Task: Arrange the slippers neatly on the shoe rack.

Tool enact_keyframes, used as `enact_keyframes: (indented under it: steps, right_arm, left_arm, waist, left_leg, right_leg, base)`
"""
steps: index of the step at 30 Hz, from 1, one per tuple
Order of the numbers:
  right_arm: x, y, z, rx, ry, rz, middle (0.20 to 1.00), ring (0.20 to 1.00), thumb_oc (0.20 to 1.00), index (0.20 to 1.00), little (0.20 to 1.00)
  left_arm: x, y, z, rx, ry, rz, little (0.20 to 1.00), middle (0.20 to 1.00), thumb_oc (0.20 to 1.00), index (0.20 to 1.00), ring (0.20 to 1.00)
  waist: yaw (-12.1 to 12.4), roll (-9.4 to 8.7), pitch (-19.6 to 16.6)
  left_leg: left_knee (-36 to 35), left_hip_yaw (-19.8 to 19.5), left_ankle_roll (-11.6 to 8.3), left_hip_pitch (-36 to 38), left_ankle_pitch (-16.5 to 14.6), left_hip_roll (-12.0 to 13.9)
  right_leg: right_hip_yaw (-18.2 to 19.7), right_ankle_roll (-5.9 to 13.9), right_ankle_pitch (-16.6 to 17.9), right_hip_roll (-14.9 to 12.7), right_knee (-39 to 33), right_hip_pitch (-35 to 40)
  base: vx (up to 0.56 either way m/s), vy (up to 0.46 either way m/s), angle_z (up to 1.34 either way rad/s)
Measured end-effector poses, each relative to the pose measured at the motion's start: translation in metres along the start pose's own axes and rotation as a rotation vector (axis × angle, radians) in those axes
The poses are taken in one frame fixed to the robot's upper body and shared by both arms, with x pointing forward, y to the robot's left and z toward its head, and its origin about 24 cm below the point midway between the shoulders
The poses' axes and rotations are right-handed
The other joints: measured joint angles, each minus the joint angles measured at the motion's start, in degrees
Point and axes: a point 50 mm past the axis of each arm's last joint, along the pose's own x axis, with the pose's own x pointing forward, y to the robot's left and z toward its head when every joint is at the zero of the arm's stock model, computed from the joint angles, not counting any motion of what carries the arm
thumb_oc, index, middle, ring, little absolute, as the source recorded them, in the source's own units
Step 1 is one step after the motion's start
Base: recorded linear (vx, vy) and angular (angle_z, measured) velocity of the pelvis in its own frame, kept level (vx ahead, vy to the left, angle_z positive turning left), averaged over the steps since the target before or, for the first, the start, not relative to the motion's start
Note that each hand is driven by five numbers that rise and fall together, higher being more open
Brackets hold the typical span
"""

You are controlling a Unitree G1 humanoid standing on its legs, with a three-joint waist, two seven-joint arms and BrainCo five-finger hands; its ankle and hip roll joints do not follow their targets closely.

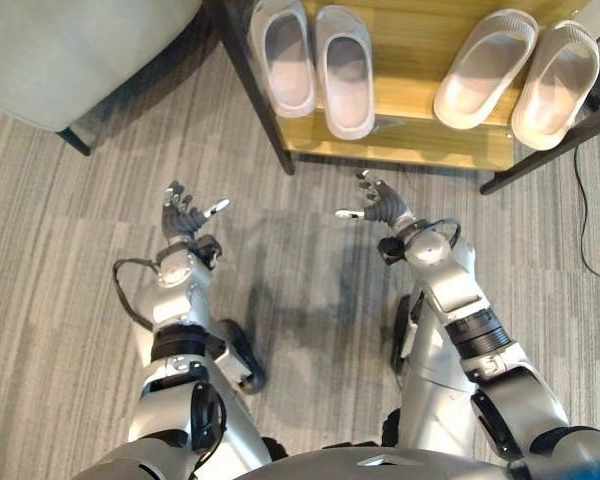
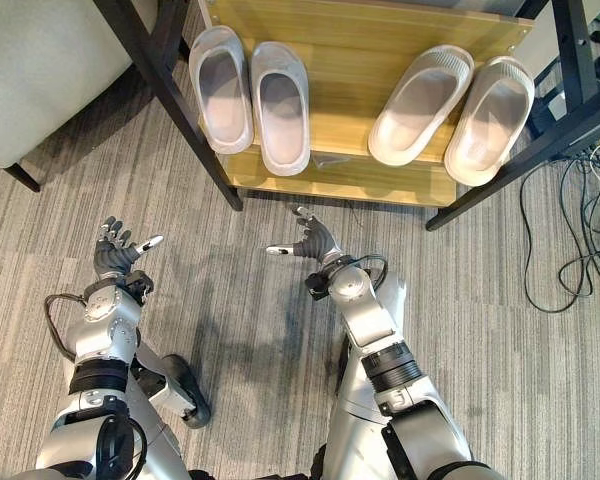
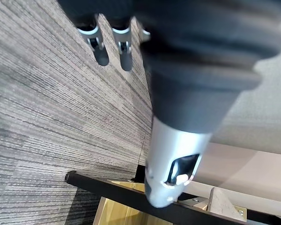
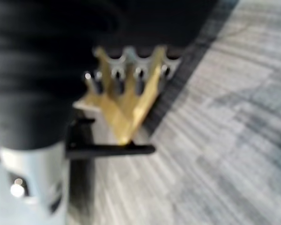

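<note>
Both pairs of slippers sit on the wooden shoe rack point(image 1: 410, 150): the left pair point(image 1: 313, 62) at twelve o'clock from the robot, the right pair point(image 1: 518, 78) at about two (angled, toes leaning right). The left hand point(image 1: 185, 216) and right hand point(image 1: 380, 205) hover over the carpet point(image 1: 300, 260), fingers spread, holding nothing.
</note>
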Motion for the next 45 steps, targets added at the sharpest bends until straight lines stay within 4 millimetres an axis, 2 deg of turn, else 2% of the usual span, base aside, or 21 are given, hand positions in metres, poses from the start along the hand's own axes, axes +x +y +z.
enact_keyframes:
  steps: [11, 15, 24, 30, 37, 42, 45]
  right_arm:
    - [0.007, -0.022, 0.013, -0.125, -0.039, -0.02, 1.0, 1.0, 1.0, 1.0, 1.0]
    - [0.011, -0.024, 0.019, -0.135, -0.05, -0.01, 1.0, 1.0, 1.0, 1.0, 1.0]
    - [0.02, -0.016, 0.006, -0.081, 0.017, 0.065, 1.0, 1.0, 1.0, 1.0, 1.0]
    - [0.027, -0.006, 0.018, -0.024, -0.014, 0.113, 1.0, 1.0, 1.0, 1.0, 1.0]
    - [0.039, -0.018, 0.037, -0.063, -0.046, 0.076, 1.0, 1.0, 1.0, 1.0, 1.0]
    - [0.043, -0.027, 0.034, -0.106, -0.02, 0.054, 1.0, 1.0, 1.0, 1.0, 1.0]
    - [0.046, -0.03, 0.021, -0.103, 0.037, 0.056, 1.0, 1.0, 1.0, 1.0, 1.0]
  left_arm:
    - [-0.001, -0.008, -0.002, 0.011, 0.005, -0.034, 1.0, 1.0, 1.0, 1.0, 1.0]
    - [0.0, -0.011, -0.004, 0.014, 0.017, -0.041, 1.0, 1.0, 1.0, 1.0, 1.0]
    - [-0.001, -0.023, -0.008, 0.041, 0.031, -0.084, 1.0, 1.0, 1.0, 1.0, 1.0]
    - [-0.003, -0.028, -0.011, 0.026, 0.04, -0.094, 1.0, 1.0, 1.0, 1.0, 1.0]
    - [-0.004, -0.034, -0.012, 0.031, 0.046, -0.13, 1.0, 1.0, 1.0, 1.0, 1.0]
    - [-0.004, -0.036, -0.019, 0.028, 0.079, -0.145, 1.0, 1.0, 1.0, 1.0, 1.0]
    - [-0.005, -0.044, -0.022, 0.035, 0.098, -0.193, 1.0, 1.0, 1.0, 1.0, 1.0]
  waist:
    - [0.52, -0.11, -0.19]
    - [0.61, -0.11, -0.25]
    - [1.95, -0.11, -0.27]
    - [2.11, -0.1, -0.28]
    - [2.23, -0.11, -0.32]
    - [2.4, -0.08, -0.35]
    - [2.79, 0.08, -0.45]
  left_leg:
    - [0.03, -0.41, -0.65, 0.0, 0.32, -0.95]
    - [0.05, -0.67, -0.82, 0.01, 0.41, -0.98]
    - [0.08, -0.92, -1.18, 0.12, 0.61, -1.27]
    - [0.07, -0.9, -1.26, 0.11, 0.77, -1.96]
    - [0.02, -0.91, -1.12, 0.11, 0.97, -2.08]
    - [0.02, -0.94, -1.17, 0.11, 1.12, -2.19]
    - [-0.03, -0.86, -1.13, 0.11, 1.28, -2.83]
  right_leg:
    - [0.09, -0.38, -0.84, -0.85, 0.81, 0.21]
    - [-0.03, -0.78, -1.08, -0.91, 1.13, 0.17]
    - [-0.04, -0.89, -1.13, -1.08, 1.38, 0.42]
    - [0.02, -0.95, -1.16, -1.75, 1.43, 0.64]
    - [0.06, -0.97, -1.17, -2.09, 1.47, 0.92]
    - [0.13, -0.99, -1.18, -2.17, 1.6, 0.92]
    - [0.28, -1.0, -1.19, -2.39, 1.72, 0.92]
  base:
    - [0.0, -0.002, 0.03]
    - [0.0, 0.001, 0.01]
    - [0.0, 0.0, 0.0]
    - [0.0, -0.002, 0.04]
    - [0.0, 0.0, 0.01]
    - [0.0, 0.0, 0.0]
    - [0.01, -0.005, 0.04]
